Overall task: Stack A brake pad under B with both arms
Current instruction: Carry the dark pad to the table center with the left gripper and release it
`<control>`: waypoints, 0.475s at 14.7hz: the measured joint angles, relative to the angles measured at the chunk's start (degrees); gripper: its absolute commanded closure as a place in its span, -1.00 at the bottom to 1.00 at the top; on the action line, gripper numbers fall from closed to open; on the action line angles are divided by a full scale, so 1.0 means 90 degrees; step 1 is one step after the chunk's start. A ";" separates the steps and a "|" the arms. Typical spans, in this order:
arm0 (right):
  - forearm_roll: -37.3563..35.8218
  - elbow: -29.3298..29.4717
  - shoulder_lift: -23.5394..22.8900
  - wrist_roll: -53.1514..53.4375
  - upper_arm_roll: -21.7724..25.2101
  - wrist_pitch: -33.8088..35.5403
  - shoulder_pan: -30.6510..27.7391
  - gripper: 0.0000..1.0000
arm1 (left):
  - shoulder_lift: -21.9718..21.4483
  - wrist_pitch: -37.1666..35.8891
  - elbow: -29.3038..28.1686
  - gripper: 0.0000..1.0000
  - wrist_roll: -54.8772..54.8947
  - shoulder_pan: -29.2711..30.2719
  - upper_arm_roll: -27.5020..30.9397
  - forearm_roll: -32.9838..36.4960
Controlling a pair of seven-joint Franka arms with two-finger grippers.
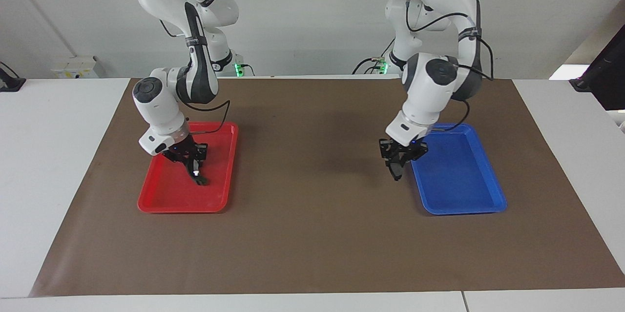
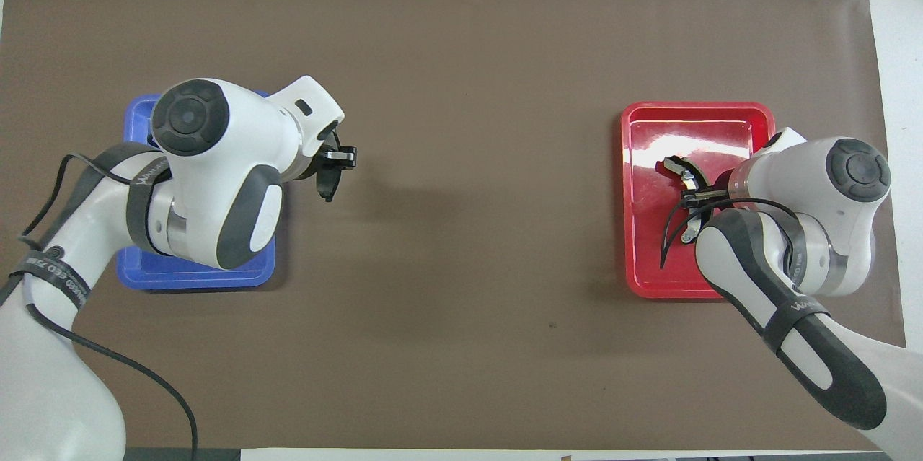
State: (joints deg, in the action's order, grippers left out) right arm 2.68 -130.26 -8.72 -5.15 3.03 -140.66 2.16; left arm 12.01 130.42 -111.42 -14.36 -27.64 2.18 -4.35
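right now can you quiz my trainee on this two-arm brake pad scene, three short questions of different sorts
1. True or false: the left gripper holds the A brake pad inside the blue tray.
2. Which tray holds B? a) blue b) red c) neither
3. Fill in: the right gripper is shut on ____.

Key
1. False: the pad hangs over the brown mat, just beside the blue tray.
2. b, the red tray.
3. B, which is low in the tray; whether it is lifted off the floor of the tray cannot be told.
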 measured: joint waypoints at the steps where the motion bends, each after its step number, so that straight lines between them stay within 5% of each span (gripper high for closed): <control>1: 0.0000 0.0033 -0.0001 0.0000 0.0000 0.0086 -0.0008 1.00 | 0.0105 0.0095 0.0007 0.99 -0.0166 -0.0168 -0.0001 -0.0039; 7: -0.0003 0.0840 0.0102 -0.0002 0.0011 0.1584 -0.0029 1.00 | 0.0976 0.0773 0.0131 0.98 -0.1043 -0.0871 -0.0001 -0.0482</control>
State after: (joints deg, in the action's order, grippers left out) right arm 2.65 -122.70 -7.80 -5.17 3.13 -126.40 1.90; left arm 20.80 137.38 -110.24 -23.75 -35.48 2.17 -8.69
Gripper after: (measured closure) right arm 0.573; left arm 0.590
